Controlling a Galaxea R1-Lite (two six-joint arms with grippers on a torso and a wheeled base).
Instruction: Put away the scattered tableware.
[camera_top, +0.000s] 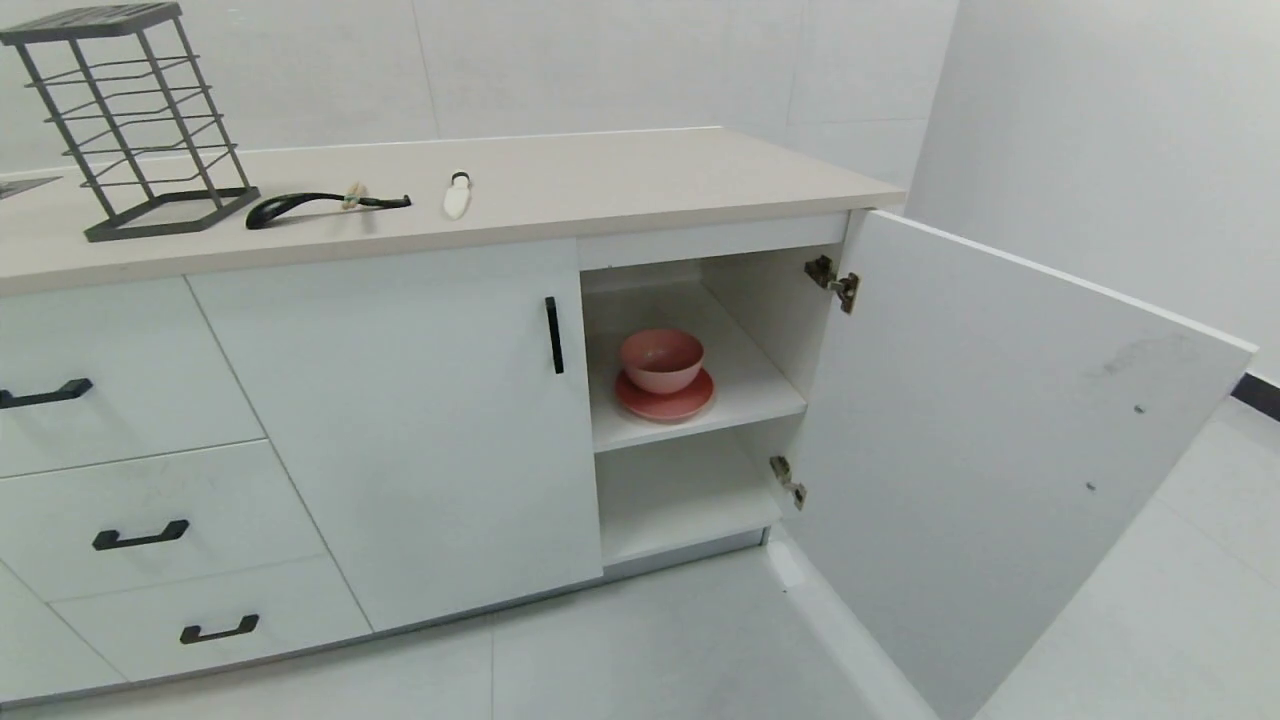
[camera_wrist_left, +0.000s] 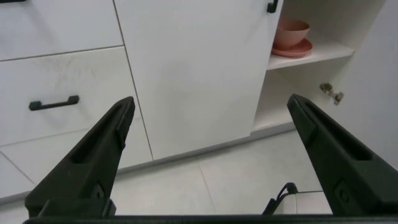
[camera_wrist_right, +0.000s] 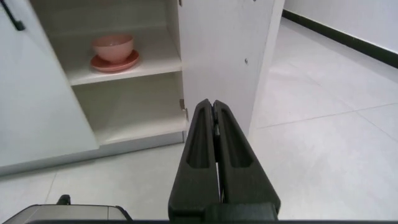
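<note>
Pink bowl (camera_top: 661, 358) sits on red plate (camera_top: 665, 400), on upper shelf (camera_top: 762, 385) of cabinet (camera_top: 772, 310), door (camera_top: 1000, 450) standing open. Left gripper (camera_wrist_left: 210, 102) spread wide; right gripper (camera_wrist_right: 213, 104) pressed together.

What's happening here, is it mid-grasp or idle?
Nothing is being held. The left gripper is open and the right gripper is shut, both low in front of the cabinet, whose right door stands open. Inside, a pink bowl sits on a pink plate on the upper shelf. A black spoon and a small white utensil lie on the countertop beside a wire rack, not yet put away.
</note>
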